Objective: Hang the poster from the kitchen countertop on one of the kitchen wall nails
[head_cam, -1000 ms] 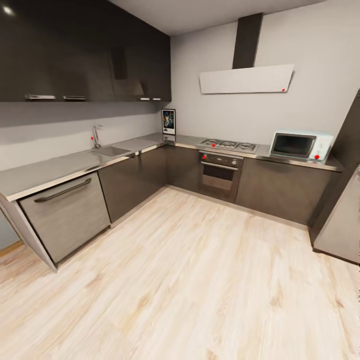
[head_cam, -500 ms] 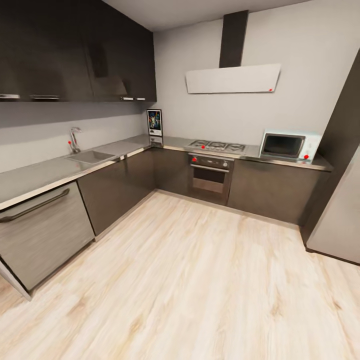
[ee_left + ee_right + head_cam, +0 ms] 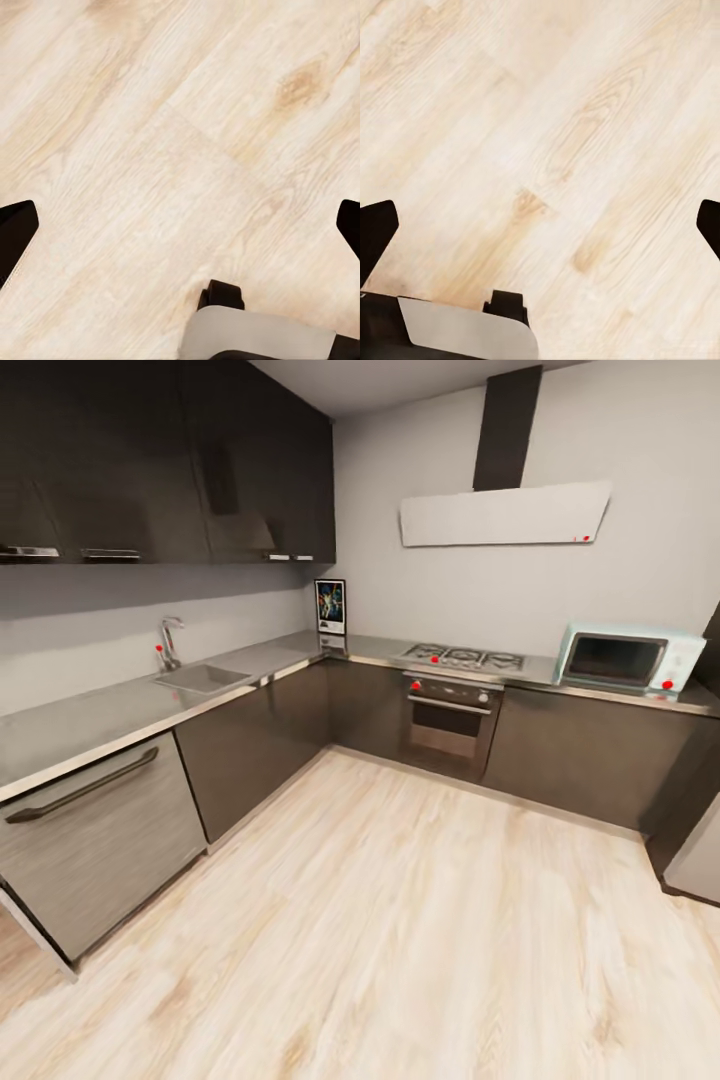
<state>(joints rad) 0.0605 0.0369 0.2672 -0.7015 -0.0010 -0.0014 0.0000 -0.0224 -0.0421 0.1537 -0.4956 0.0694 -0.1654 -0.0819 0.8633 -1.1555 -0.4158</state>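
The poster stands upright in the far corner of the kitchen countertop, leaning against the back wall, its white border and dark picture small in the head view. The L-shaped grey worktop runs along the left wall and the far wall. My left gripper hangs over the pale wood floor with its black fingertips wide apart and nothing between them. Over the same floor my right gripper is open too, holding nothing.
A sink with a tap sits in the left run. A gas hob, an oven and a microwave line the far run. Dark wall cabinets and an extractor hood hang above. Part of the robot's base lies below the left gripper.
The whole head view has shifted: the kitchen first slid left, then back right and grew slightly larger. The camera moved; the poster and appliances stay in place.
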